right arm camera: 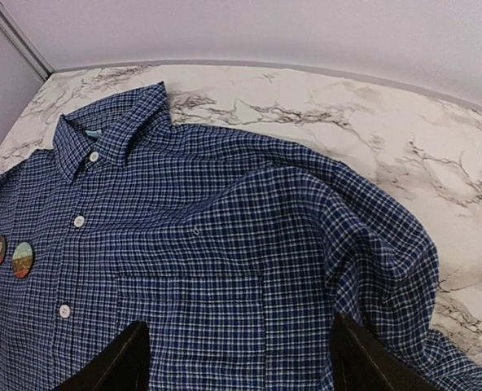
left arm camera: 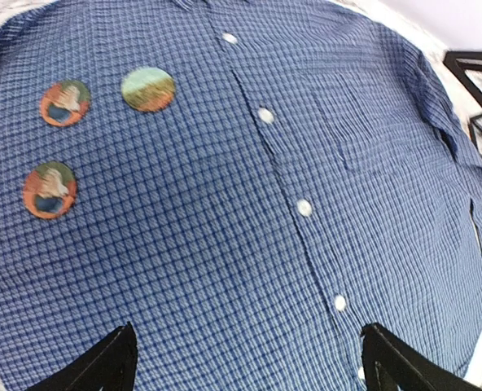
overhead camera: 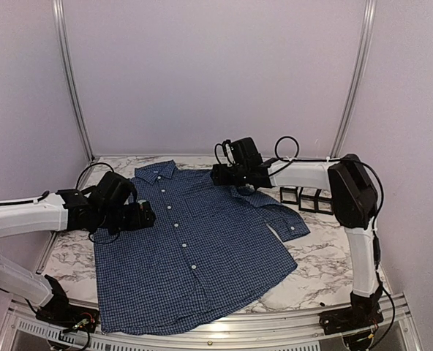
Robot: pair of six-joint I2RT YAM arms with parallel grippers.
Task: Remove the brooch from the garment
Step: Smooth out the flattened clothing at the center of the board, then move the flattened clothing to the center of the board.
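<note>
The garment [overhead camera: 202, 248], a dark blue checked shirt with white buttons, lies flat and face up on the marble table. Three round brooches are pinned on its chest: a green-orange one [left arm camera: 148, 89] and two orange-blue ones [left arm camera: 65, 103] [left arm camera: 50, 190]. They also show at the left edge of the right wrist view, the green-orange one [right arm camera: 22, 259] clearest. In the top view my left arm hides them. My left gripper [left arm camera: 249, 366] [overhead camera: 149, 217] is open and empty above the shirt front. My right gripper [right arm camera: 239, 362] [overhead camera: 216, 174] is open and empty above the shirt's chest pocket [right arm camera: 192, 318].
Black wire-frame boxes [overhead camera: 308, 197] stand on the table right of the shirt's sleeve, and show at the right edge of the left wrist view [left arm camera: 477, 81]. Walls with metal posts [overhead camera: 70, 80] close in the back and sides. The marble tabletop [overhead camera: 326, 263] shows around the shirt.
</note>
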